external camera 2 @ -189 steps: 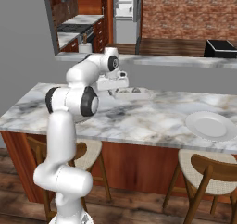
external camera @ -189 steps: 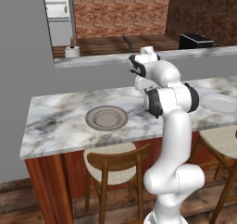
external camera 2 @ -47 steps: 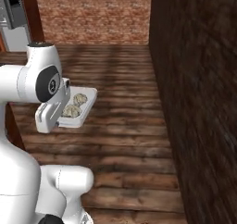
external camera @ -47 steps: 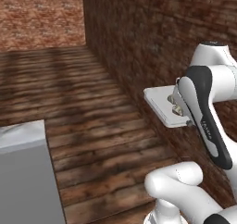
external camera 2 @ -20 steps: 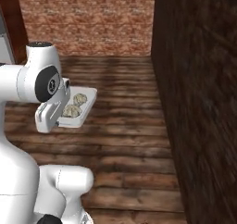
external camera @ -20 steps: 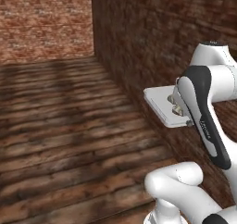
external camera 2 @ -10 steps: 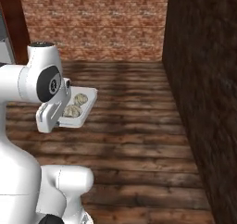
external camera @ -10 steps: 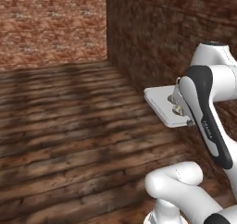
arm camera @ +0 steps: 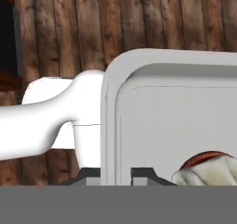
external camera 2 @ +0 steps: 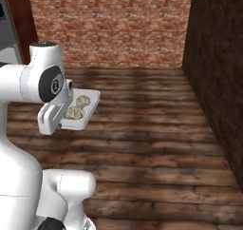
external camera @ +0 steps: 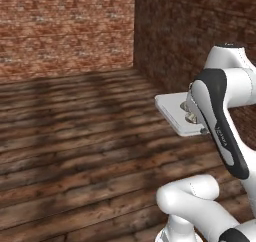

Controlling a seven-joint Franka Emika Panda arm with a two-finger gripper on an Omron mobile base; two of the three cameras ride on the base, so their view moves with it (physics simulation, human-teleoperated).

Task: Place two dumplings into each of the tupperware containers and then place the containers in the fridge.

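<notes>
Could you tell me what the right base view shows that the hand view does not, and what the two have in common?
Right base view alone: two pale beige crimped dumplings lying side by side in the tray, a red brick back wall, a dark brick side wall, and a grey appliance edge at far left.

Hand view alone: the gripper with its jaws closed on the tray's rim, seen close up.

Both: the shallow grey rectangular plastic container carried above the brown wooden plank floor, with a dumpling inside.
</notes>
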